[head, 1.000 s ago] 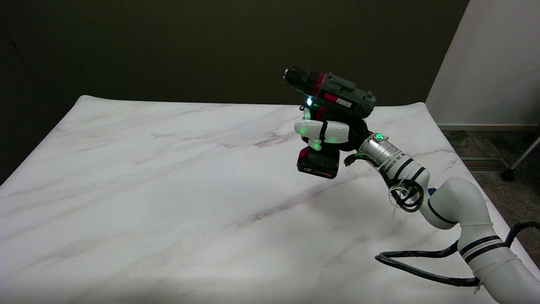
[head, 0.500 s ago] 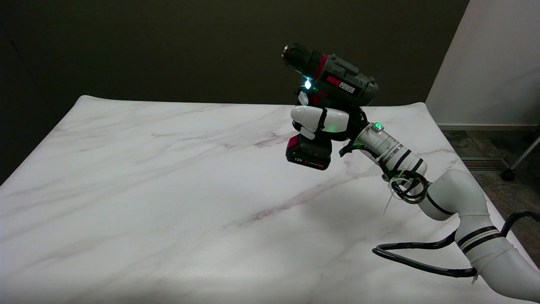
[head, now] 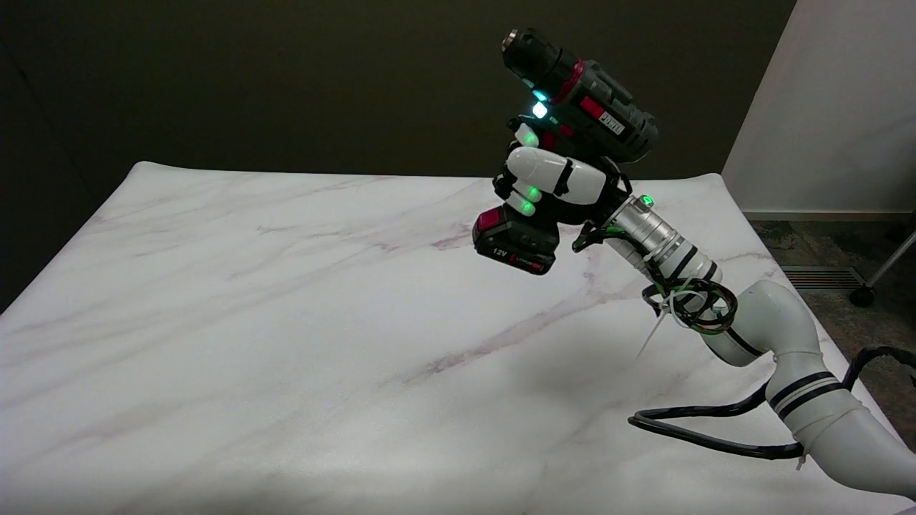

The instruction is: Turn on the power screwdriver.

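The power screwdriver (head: 587, 114) is a dark grey and red tool with a black chuck pointing up and to the left, and a black-and-red 12V battery (head: 515, 243) at the foot of its handle. My right hand (head: 554, 182) grips the handle and holds the tool in the air above the right part of the table. A white-green work light (head: 539, 109) glows under the chuck, just above my fingers. The trigger area is covered by the fingers.
The white marble-patterned table (head: 286, 322) spreads below. My right arm (head: 751, 329) reaches in from the lower right, with a black cable (head: 708, 429) lying on the table beside it. A dark wall stands behind; a white wall is at the right.
My right hand has lifted the screwdriver higher and tilted its chuck more steeply upward. The battery has swung left. The work light stays lit.
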Robot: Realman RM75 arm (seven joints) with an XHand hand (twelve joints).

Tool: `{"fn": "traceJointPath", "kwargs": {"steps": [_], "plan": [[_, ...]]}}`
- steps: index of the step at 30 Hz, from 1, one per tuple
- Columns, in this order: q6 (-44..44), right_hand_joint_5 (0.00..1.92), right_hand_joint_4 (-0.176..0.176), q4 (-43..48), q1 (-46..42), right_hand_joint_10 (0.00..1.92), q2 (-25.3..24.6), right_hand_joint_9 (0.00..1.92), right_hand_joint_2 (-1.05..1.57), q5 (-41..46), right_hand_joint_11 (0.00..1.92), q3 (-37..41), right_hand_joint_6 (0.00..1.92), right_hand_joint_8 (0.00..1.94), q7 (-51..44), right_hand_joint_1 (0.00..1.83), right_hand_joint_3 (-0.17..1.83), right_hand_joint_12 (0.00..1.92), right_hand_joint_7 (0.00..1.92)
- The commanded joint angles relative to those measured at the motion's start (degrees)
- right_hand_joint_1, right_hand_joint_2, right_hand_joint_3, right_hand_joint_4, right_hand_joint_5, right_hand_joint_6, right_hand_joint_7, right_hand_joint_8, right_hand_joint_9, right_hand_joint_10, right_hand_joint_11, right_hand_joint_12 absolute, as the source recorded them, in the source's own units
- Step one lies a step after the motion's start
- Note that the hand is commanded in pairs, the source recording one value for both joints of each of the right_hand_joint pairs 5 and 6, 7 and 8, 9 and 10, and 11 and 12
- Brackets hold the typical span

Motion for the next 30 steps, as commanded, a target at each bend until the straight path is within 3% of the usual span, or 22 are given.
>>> {"fn": "traceJointPath", "kwargs": {"steps": [1,6,30], "plan": [[-6.9,1.92,0.01,-4.3,1.3,1.92,0.1,1.92,0.98,10.4,1.92,-2.6,1.92,1.92,0.5,1.56,0.26,1.92,1.92],[-12.5,1.92,0.009,-7.8,0.8,1.92,-2.7,1.92,0.95,10.4,1.92,-0.7,1.92,1.92,0.6,1.56,0.26,1.92,1.92],[-13.1,1.92,0.01,-8.0,-1.9,1.92,-3.3,1.92,0.96,10.4,1.92,0.1,1.92,1.92,2.0,1.56,0.27,1.92,1.92]]}}
